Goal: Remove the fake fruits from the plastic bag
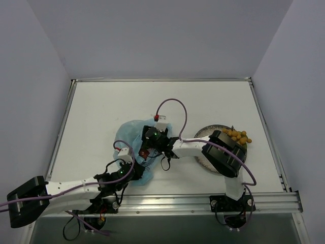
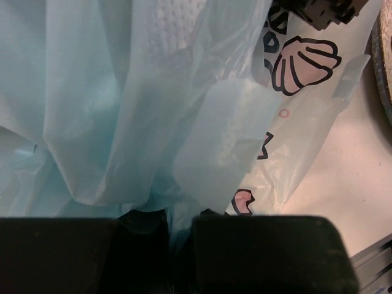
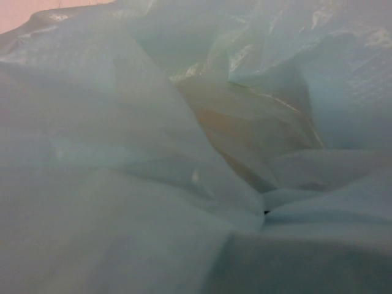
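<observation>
Left claw (image 2: 180, 228) pinching near edge of plastic bag (image 1: 129, 133), right claw (image 1: 147, 145) buried inside, state untellable, plate (image 1: 202, 133) nearby

The top camera hangs high above and behind the arm bases. It faces down and forward, far enough back to take in the whole counter (image 1: 101, 112). The left wrist camera looks out over the left fingers (image 2: 263, 251), which are dark along its bottom edge, with the plastic bag (image 2: 110, 104) right against them and ahead. Beyond the fingers to the right it catches the plate (image 2: 386, 55) rim. The right wrist camera sits so close that blue film fills its view. All three share the bag; the top and left wrist views share the plate.
</observation>
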Tool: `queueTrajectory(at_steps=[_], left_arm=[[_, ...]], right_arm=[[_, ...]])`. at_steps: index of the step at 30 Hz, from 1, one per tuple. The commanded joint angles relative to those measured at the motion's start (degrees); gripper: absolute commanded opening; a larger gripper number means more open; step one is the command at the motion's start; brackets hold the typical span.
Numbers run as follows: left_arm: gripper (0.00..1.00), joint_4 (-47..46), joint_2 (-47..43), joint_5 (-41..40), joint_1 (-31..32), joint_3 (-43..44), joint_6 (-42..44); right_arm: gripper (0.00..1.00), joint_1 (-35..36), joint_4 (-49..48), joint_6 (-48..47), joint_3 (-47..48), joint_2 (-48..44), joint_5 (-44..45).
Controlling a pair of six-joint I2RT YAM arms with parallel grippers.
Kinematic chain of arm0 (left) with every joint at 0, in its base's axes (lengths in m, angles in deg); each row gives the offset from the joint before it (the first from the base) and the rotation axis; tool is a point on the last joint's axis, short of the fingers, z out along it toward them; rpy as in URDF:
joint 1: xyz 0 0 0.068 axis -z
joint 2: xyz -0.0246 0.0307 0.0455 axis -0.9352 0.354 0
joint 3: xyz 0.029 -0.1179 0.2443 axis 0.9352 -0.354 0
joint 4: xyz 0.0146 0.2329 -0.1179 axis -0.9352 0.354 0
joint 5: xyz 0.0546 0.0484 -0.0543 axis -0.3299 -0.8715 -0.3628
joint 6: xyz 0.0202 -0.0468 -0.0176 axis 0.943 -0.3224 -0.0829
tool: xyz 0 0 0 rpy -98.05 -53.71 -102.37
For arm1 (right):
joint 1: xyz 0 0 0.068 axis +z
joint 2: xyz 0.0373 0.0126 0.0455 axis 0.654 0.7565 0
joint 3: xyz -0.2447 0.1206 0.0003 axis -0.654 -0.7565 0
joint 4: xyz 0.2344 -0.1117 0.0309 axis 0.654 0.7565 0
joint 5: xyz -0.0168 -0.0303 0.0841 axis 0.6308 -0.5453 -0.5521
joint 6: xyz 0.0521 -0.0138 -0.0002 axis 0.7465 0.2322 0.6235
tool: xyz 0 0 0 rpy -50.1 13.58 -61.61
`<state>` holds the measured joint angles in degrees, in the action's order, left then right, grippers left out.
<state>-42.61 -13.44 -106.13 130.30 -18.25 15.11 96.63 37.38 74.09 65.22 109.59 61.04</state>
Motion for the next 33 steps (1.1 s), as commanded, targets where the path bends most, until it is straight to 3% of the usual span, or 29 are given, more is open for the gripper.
queueTrajectory(at_steps=[1, 4, 7, 12, 20, 27, 32, 33], left_arm=[[0.02, 0.38, -0.77, -2.58, 0.66, 1.52, -0.77], [0.02, 3.63, -3.23, -4.16, 0.66, 2.4, -0.33], [0.02, 7.14, -5.08, -6.53, 0.58, 3.72, -0.07], [0.02, 9.18, -4.83, -8.21, 0.31, 6.97, 1.69], [0.02, 10.94, -4.2, -8.39, -0.74, 11.63, 3.1], [0.02, 12.43, -6.31, -3.82, -8.03, 13.39, 5.2], [0.02, 11.99, -6.75, -0.39, -12.52, 11.9, 6.26], [0.02, 11.9, -7.1, -0.13, -12.52, 11.72, 6.44]], right_arm=[[0.66, -0.33, 0.18, 0.28, 2.63, 0.66, 4.81], [0.43, 0.37, -1.56, -1.73, 1.75, -1.88, 6.92], [0.36, 2.04, -2.11, -6.56, 0.69, -6.27, 7.19], [0.34, 2.57, 2.72, -11.84, 1.84, -12.77, 0.09], [0.36, 1.34, 11.51, -15.36, 3.24, -18.5, -21.87], [0.36, 1.25, 13.62, -17.12, -1.94, -26.66, -34.28], [0.37, 0.38, 16.35, -18.96, -4.66, -32.64, -33.51], [0.37, -0.06, 17.83, -18.79, -5.01, -35.61, -28.63]])
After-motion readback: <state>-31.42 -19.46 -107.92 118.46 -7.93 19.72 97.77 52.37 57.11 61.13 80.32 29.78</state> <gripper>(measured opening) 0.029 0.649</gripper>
